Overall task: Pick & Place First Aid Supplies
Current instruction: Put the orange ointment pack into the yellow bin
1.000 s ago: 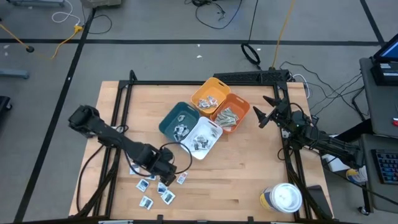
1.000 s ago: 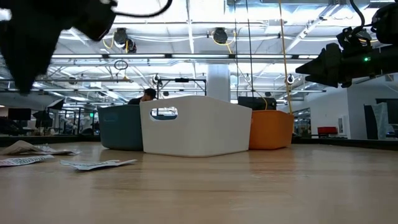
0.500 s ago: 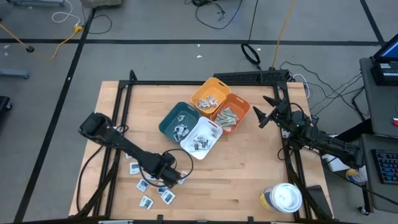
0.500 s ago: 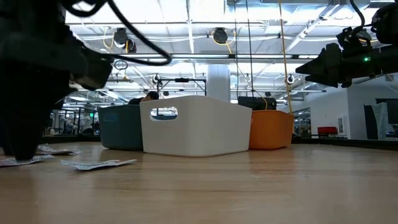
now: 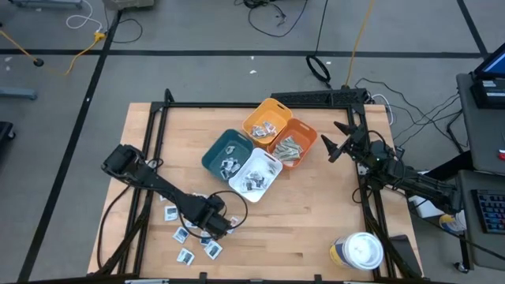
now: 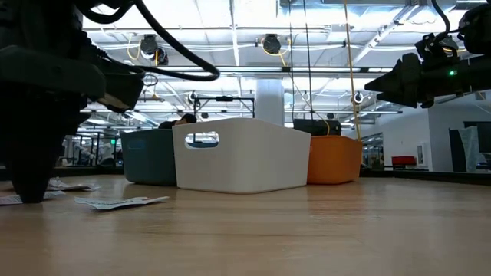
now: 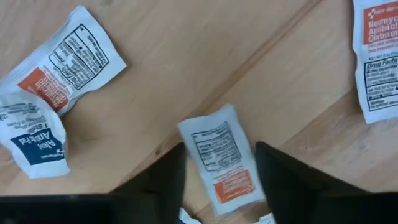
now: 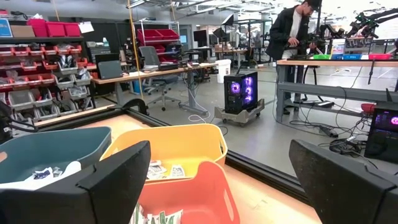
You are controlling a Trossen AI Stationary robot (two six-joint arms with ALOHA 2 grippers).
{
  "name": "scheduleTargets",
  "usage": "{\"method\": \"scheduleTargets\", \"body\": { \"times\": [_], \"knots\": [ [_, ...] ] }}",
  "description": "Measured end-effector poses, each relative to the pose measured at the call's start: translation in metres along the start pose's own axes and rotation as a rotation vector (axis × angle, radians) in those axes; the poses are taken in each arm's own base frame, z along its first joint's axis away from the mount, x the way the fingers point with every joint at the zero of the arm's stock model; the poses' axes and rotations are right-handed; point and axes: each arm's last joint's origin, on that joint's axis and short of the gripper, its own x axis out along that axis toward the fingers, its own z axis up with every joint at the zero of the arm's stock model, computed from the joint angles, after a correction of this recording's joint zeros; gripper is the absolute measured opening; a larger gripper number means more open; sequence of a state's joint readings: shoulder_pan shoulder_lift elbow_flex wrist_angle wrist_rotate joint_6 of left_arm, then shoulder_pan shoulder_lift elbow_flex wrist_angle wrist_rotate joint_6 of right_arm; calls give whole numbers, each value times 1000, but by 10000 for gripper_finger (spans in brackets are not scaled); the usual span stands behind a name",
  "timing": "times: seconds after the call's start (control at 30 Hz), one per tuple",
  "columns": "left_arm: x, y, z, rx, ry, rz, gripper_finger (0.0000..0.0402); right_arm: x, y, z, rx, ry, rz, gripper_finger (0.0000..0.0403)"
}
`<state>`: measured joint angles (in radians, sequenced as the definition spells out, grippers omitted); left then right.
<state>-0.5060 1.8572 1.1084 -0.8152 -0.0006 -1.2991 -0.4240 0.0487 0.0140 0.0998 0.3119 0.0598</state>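
White with an orange patch, a small packet (image 7: pixel 219 160) lies flat on the wooden table (image 5: pixel 316 229) at its near left, among other scattered packets (image 5: pixel 188 244). The left arm reaches low over it, bent down to the table, its fingers (image 7: pixel 283 171) standing one at each side of the packet, partly parted; whether they touch it cannot be told. More supplies sit in the teal, white, orange and yellow bins (image 5: pixel 260 154) at centre. The right fingers (image 8: pixel 348 177) hang wide apart, empty, at the far right.

Grey floor (image 5: pixel 197 71) with cables; ceiling lights (image 6: pixel 253 31); workbenches (image 8: pixel 155 71), red bins (image 8: pixel 53 28)
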Motion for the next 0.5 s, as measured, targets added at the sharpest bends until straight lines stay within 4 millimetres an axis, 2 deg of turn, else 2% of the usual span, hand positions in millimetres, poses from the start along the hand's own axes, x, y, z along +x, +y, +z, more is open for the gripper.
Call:
{"method": "scheduleTargets", "body": {
  "times": [0.33,0.5],
  "knots": [
    [1,0,0,25,3,-1,19,0,0,0,0,0,0,377],
    [-9,6,4,61,26,-17,7,0,0,0,0,0,0,377]
  ]
}}
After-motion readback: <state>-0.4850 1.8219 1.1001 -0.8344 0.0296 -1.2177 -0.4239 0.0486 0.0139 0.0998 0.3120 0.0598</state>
